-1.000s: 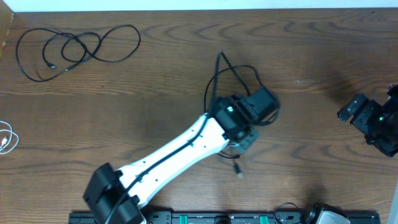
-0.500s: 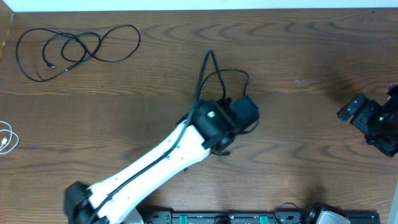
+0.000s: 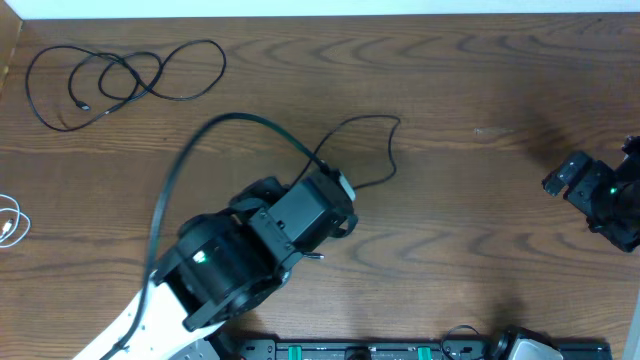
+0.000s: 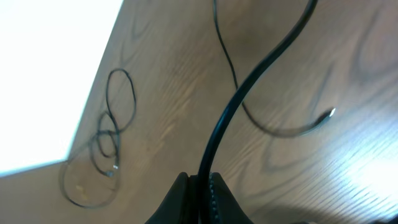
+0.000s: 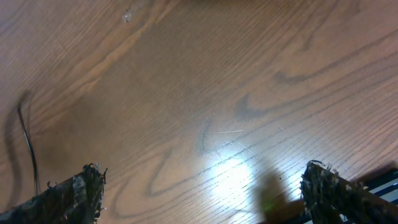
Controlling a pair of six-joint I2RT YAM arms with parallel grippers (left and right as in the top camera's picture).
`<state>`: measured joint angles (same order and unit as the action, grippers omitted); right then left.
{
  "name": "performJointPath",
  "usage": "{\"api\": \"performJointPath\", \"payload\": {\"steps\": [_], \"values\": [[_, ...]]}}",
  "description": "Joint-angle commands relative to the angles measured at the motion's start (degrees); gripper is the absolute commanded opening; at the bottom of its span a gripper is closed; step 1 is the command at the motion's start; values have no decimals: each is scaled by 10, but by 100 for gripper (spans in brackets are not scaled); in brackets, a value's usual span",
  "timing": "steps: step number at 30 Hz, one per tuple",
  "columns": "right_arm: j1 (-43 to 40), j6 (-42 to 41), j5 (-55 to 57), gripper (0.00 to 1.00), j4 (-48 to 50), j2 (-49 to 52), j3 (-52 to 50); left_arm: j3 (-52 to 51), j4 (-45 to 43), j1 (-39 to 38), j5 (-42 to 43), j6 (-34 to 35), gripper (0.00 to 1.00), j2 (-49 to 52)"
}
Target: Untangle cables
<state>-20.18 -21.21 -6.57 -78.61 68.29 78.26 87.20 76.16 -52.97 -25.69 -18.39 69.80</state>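
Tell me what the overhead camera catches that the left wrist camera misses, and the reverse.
Only overhead: the white cable at the table's left edge, the other arm at the right edge, and the left gripper and part of its arm seen from above.
Only left wrist: a close look at the fingers pinched shut on the black cable, which rises away from them.
Both: that black cable, the coiled black cable lying apart from it, and the wooden table.
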Motion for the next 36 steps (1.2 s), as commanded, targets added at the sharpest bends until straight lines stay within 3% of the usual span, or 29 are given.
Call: {"api": "performJointPath", "payload": {"steps": [1, 7, 13, 16, 22, 25, 31, 36], "values": [[-3, 7, 2, 99, -1, 0, 4, -26, 0, 3, -7, -182, 7, 22], [-3, 7, 2, 99, -1, 0, 4, -28, -18, 49, -7, -281, 7, 74], [-3, 7, 2, 99, -1, 0, 4, -28, -79, 169, 0, -302, 7, 131], [-3, 7, 2, 99, -1, 0, 4, -28, -125, 235, 82, -301, 8, 157], [-3, 7, 2, 99, -1, 0, 4, -28, -244, 353, 350, -192, 7, 201], [-3, 7, 2, 99, -1, 0, 4, -28, -279, 378, 429, -168, 8, 216], [-3, 7, 2, 99, -1, 0, 4, -28, -291, 384, 458, -153, 8, 255], [-3, 7, 2, 99, -1, 0, 4, -29, -292, 384, 463, -74, 8, 310]]}}
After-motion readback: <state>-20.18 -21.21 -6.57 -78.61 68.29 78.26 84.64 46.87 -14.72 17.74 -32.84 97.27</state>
